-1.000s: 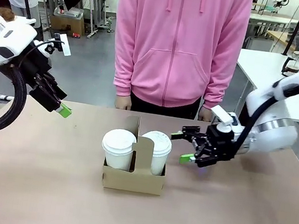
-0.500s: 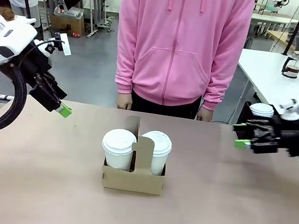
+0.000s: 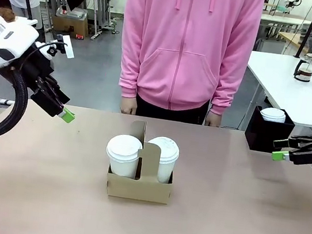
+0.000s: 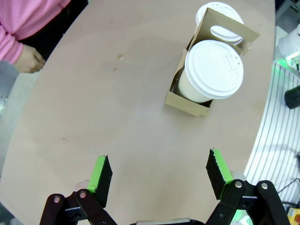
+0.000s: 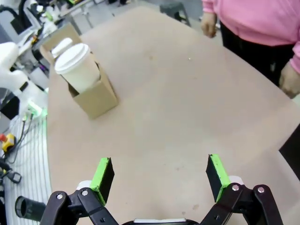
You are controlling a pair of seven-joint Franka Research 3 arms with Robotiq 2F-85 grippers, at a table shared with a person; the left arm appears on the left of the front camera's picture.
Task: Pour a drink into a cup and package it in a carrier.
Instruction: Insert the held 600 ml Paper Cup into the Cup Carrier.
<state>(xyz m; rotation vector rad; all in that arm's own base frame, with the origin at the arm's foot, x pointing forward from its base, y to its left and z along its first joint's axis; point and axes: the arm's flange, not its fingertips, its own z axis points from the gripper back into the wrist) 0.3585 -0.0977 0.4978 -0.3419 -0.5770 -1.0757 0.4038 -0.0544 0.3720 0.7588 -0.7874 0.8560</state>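
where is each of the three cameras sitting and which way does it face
Front view: on the robot's side, facing across the table at the person; left gripper and right gripper show.
Left wrist view: over the table, facing down; its open fingers show.
Right wrist view: over the table, facing down; its open fingers show.
All share the carrier with two lidded cups.

Carrier (image 3: 138, 188) was plain brown cardboard. Both cups in it, the left cup (image 3: 123, 155) and the right cup (image 3: 163, 159), were white with white lids. Table (image 3: 40, 194) was a dull pinkish tan. The person's hoodie (image 3: 187, 43) was solid pink. Left gripper (image 4: 159, 177) and right gripper (image 5: 159, 176) were black with bright green pads.
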